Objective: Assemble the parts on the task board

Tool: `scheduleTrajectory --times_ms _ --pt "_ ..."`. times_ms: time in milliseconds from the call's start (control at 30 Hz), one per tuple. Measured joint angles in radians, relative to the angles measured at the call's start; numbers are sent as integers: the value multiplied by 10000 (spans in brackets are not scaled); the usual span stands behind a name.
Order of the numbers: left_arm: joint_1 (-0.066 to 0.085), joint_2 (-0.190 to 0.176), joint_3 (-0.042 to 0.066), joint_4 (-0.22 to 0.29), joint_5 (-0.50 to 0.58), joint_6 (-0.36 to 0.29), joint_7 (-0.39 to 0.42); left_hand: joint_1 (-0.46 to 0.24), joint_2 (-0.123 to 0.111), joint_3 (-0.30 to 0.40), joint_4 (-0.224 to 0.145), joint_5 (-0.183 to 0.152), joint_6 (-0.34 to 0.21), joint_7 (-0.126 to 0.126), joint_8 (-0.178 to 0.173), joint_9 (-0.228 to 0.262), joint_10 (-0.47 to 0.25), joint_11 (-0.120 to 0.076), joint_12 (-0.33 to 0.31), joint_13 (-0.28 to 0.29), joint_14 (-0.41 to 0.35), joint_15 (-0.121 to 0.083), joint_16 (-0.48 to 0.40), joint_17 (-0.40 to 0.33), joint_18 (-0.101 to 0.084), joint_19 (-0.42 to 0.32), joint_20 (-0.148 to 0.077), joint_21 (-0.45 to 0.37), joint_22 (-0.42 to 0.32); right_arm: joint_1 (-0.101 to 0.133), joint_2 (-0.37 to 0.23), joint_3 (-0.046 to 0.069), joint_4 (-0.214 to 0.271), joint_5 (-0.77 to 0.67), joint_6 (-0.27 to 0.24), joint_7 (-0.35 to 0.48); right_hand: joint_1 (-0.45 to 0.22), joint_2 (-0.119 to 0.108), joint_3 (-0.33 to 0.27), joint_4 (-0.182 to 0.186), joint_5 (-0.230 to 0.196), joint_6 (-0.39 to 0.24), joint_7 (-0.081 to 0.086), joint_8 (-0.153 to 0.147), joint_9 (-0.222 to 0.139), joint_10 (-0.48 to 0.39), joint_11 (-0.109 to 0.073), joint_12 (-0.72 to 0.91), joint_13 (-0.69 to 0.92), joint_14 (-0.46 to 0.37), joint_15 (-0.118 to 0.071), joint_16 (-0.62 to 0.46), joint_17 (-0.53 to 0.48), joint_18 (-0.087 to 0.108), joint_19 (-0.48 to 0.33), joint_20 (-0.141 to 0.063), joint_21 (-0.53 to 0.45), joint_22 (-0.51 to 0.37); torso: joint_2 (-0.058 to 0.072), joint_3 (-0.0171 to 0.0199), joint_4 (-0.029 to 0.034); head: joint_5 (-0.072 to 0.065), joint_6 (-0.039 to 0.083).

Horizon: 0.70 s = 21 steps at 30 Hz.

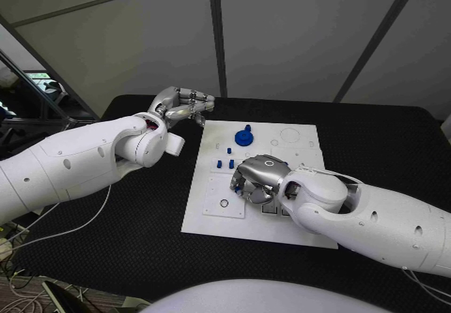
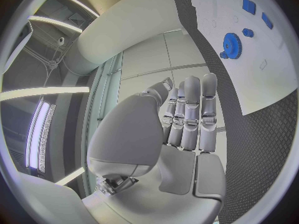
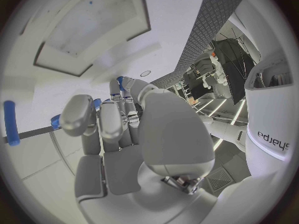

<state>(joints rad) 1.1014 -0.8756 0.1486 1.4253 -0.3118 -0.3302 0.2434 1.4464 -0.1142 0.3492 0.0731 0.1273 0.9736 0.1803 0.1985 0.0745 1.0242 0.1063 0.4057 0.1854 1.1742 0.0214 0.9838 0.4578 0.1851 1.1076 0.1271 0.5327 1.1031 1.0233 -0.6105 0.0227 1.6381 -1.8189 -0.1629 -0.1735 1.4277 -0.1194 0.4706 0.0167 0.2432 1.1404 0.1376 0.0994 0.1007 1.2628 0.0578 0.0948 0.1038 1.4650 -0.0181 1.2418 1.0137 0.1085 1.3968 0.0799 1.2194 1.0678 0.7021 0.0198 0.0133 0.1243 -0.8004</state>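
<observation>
The task board [image 1: 214,222] lies in the middle of the tabletop [image 1: 113,261], its long side running away from the robot. On its far half sits a gear-shaped part [image 1: 244,137]; nearer and just left of centre stand several small parts [image 1: 225,162] close together. The right hand [image 1: 259,177] rests over the board's middle, just right of those small parts, with the gear beyond it; its fingers [image 3: 112,119] appear to hold a small blue part. The left hand [image 1: 181,104] is off the board — above the tabletop beside the board's far left corner, well apart from the right hand.
</observation>
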Motion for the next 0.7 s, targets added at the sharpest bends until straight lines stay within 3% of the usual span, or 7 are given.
scheduleTrajectory --times_ms 67,133,233,300,333,533,700 --pt "0 -3 0 -1 0 11 -11 0 0 0 0 0 0 0 0 0 0 0 0 0 0 0 0 0 0 0 0 0 0 1 6 0 4 -9 19 -17 -47 13 -27 26 -20 -3 2 -1 -1 -2 2 -34 7 0 0 0 -21 0 -17 -13 0 -7 0 0 0 0 -5" --pt "0 -7 0 -2 0 19 -21 0 0 0 0 0 0 0 0 0 0 0 0 -1 0 0 0 0 0 0 0 0 0 1 6 -1 4 -16 18 -33 -169 -57 -57 57 -19 -216 97 -121 -11 -185 148 -194 -19 3 3 -15 -58 0 -186 41 -102 -204 -1 0 0 0 -5" --pt "1 -8 0 -4 0 32 -39 0 0 0 0 0 -37 37 0 -6 -35 36 0 -1 0 0 0 -6 0 0 0 0 0 -5 -14 -19 5 -57 -39 -96 -413 -301 -98 99 -19 -1030 159 -346 -228 -1192 278 -330 -264 -151 210 -753 -1108 0 -597 135 -618 -887 -4 1 0 -1 0" --pt "2 -8 0 -6 0 43 -50 0 0 0 0 0 -37 37 0 -9 -36 36 0 -1 0 0 0 -10 -1 0 0 0 1 -21 -18 -34 6 -88 -110 -140 -536 -425 -115 115 -60 -1429 146 -365 -315 -1754 380 -370 -382 -369 247 -1190 -1700 19 -867 214 -952 -1325 -5 2 0 -4 5" --pt "2 -7 0 -7 0 48 -54 0 0 0 0 0 -37 37 0 -9 -36 36 0 -1 0 0 0 -9 0 0 0 0 1 -33 -20 -39 6 -109 -159 -175 -560 -448 -138 138 -81 -1526 130 -365 -329 -1924 415 -362 -405 -437 255 -1313 -1872 166 -945 235 -1048 -1437 -5 2 0 -9 11" --pt "2 -4 0 -11 0 89 -81 -2 2 0 0 0 -37 36 0 -8 -63 9 0 -1 0 0 0 -9 1 0 0 0 -11 -48 -145 -50 95 -233 -478 -342 -571 -461 -170 170 -81 -1644 68 -365 -329 -2198 475 -212 -379 -486 306 -1425 -2008 161 -1051 273 -1150 -1546 -4 5 2 -13 27" --pt "2 -12 0 -16 1 133 -118 -40 40 0 0 0 -37 36 0 -8 -62 9 0 -2 0 0 0 -8 0 0 0 0 -11 -48 -511 -45 515 -366 -894 -451 -570 -461 -263 208 -81 -1644 68 -365 -314 -2198 476 -109 -363 -484 303 -1328 -1844 161 -1048 276 -1033 -1385 -4 9 7 -27 55"
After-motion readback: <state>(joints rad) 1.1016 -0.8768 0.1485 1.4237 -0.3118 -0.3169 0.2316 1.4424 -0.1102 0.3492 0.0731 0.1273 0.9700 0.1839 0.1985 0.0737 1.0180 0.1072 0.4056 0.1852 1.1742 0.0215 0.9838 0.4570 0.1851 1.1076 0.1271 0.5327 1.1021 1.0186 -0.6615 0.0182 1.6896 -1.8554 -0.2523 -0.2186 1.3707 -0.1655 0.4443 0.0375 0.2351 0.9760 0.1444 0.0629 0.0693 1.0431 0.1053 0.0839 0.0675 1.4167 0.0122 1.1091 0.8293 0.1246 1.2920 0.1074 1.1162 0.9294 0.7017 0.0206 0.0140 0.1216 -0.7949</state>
